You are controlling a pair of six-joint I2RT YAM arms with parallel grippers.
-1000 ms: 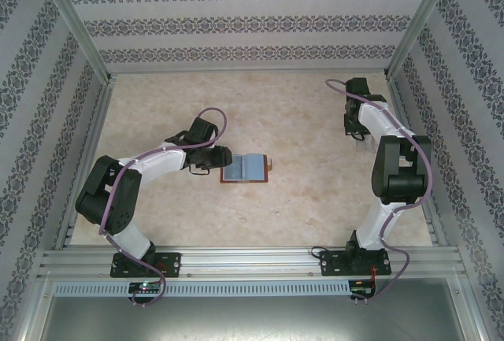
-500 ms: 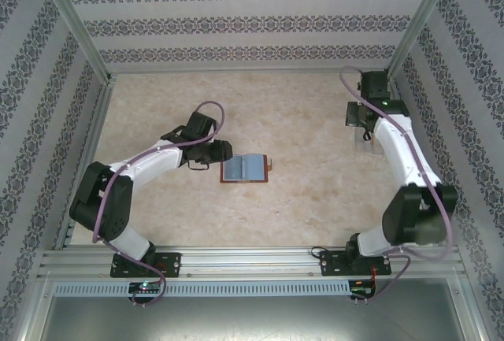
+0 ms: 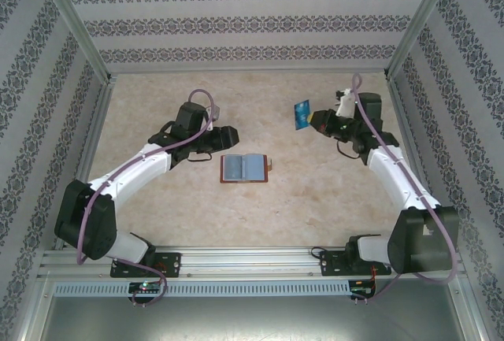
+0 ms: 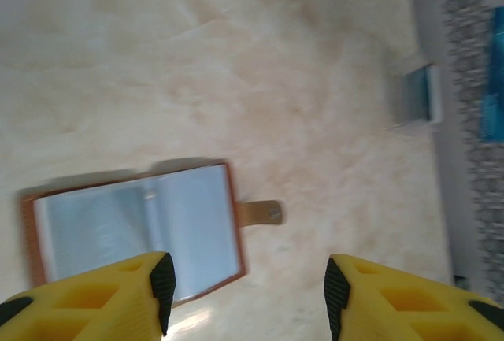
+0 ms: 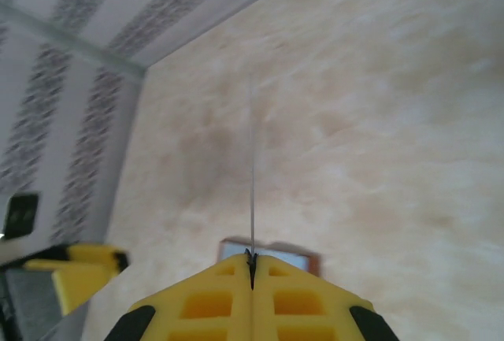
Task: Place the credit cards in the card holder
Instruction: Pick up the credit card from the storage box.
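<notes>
The card holder (image 3: 245,168) lies open on the table, grey-blue lining up, its snap tab (image 4: 261,213) pointing right. My left gripper (image 3: 227,136) hovers open just above and left of the card holder (image 4: 134,231), nothing between its fingers (image 4: 163,284). My right gripper (image 3: 316,120) hangs over the table to the upper right of the holder, shut on a blue-teal credit card (image 3: 302,115). In the right wrist view the card (image 5: 252,168) stands edge-on out of the shut gripper (image 5: 252,266), and the holder (image 5: 272,256) peeks out past the fingertips.
A small clear case (image 4: 416,97) stands near the right wall of the enclosure. Patterned walls (image 3: 236,22) and metal posts close in the table on three sides. Bare beige tabletop (image 3: 236,215) lies between the holder and the arm bases.
My right arm has swung from the right wall toward the middle, bringing a blue card into view. The left gripper has drawn back up off the holder, and its jaws have widened a little.
</notes>
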